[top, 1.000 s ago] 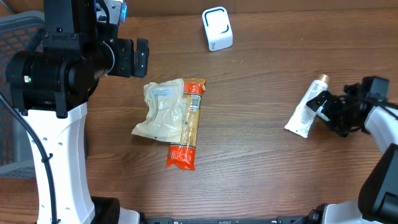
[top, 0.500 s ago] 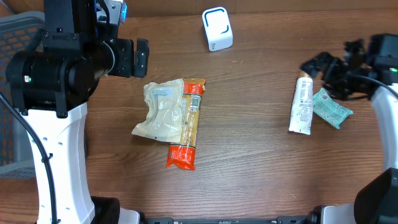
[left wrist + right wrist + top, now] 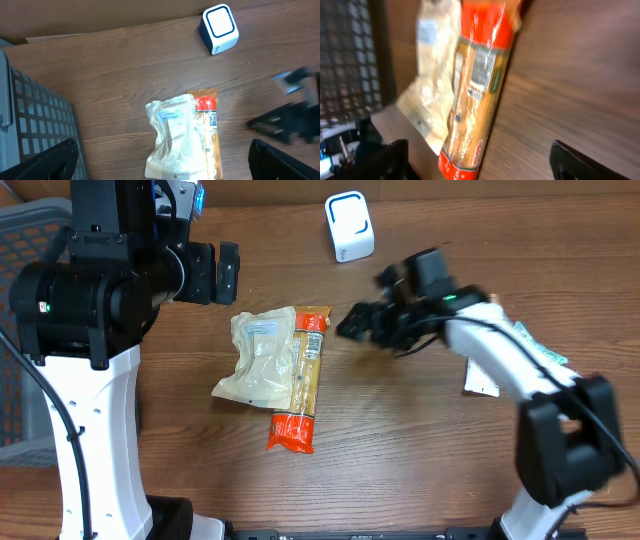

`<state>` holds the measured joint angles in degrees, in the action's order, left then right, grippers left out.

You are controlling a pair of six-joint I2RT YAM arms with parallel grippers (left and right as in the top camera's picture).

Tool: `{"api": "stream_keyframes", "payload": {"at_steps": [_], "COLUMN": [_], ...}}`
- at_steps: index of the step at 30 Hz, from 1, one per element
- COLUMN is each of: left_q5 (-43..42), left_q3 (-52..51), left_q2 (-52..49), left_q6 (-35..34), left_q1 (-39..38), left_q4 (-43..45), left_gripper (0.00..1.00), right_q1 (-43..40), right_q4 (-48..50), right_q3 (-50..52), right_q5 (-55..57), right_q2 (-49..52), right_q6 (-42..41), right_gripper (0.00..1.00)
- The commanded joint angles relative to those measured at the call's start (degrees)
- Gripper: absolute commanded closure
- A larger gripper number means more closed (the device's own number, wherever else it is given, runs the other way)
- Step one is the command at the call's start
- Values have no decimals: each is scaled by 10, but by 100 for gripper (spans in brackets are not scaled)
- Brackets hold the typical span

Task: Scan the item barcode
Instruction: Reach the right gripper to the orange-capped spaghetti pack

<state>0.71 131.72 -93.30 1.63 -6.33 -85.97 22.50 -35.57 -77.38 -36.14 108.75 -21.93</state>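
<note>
An orange-red pasta packet [image 3: 303, 385] lies mid-table with a printed label on its upper half, and a pale crumpled bag [image 3: 256, 358] rests against its left side. The white barcode scanner [image 3: 349, 226] stands at the far edge. My right gripper [image 3: 358, 323] hovers open just right of the packet's top end, holding nothing. In its wrist view the packet [image 3: 480, 85] and bag [image 3: 431, 70] lie below, between the fingers [image 3: 387, 159]. My left gripper [image 3: 218, 272] stays raised and open at the upper left, looking down on the bag [image 3: 175, 135], packet [image 3: 207, 130] and scanner [image 3: 219, 27].
A white tube [image 3: 481, 386] and a teal packet [image 3: 541, 352] lie at the right, partly under my right arm. A grey mesh basket [image 3: 30, 125] stands off the table's left side. Bare wood lies between the packet and the tube.
My right arm has swung from the tube at the far right, leftward across the table, to beside the pasta packet. The tube and teal packet stay behind. The left arm has not moved.
</note>
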Motion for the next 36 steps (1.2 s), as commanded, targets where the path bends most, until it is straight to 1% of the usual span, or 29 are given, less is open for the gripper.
{"api": "stream_keyframes", "payload": {"at_steps": [1, 3, 8, 11, 15, 18, 21, 24, 27, 28, 29, 32, 34, 36], "left_q5": [1, 1, 1, 1, 1, 1, 1, 1, 1, 1, 1, 1, 1, 1], "left_q3": [2, 2, 2, 2, 2, 2, 2, 2, 2, 2, 2, 2, 2, 2], "left_q2": [-3, -3, -3, -3, -3, -3, -3, -3, -3, -3, -3, -3, -3, -3], "left_q6": [-4, -4, -4, -4, -4, -4, -4, -4, -4, -4, -4, -4, -4, -4], "left_q1": [-1, -1, -1, -1, -1, -1, -1, -1, -1, -1, -1, -1, -1, -1], "left_q4": [1, 1, 1, 1, 1, 1, 1, 1, 1, 1, 1, 1, 1, 1], "left_gripper": [0, 0, 0, 0, 0, 0, 0, 0, 0, 0, 0, 1, 0, 0], "right_q1": [39, 63, 107, 125, 149, 161, 164, 164, 157, 150, 144, 119, 103, 93], "right_q4": [15, 23, 42, 69, 106, 116, 113, 115, 112, 109, 103, 51, -10, -76], "right_q3": [5, 5, 5, 5, 5, 5, 5, 5, 4, 4, 4, -5, -23, -45], "right_q5": [27, 40, 88, 91, 92, 94, 107, 110, 94, 73, 62, 61, 71, 108], "right_q2": [31, 49, 83, 101, 131, 150, 158, 158, 156, 151, 144, 114, 88, 61], "right_q6": [-72, -93, -144, -145, -169, -178, -186, -185, -153, -130, -120, -108, -87, -66], "right_gripper": [15, 19, 27, 31, 39, 50, 67, 74, 85, 91, 94, 96, 96, 96]}}
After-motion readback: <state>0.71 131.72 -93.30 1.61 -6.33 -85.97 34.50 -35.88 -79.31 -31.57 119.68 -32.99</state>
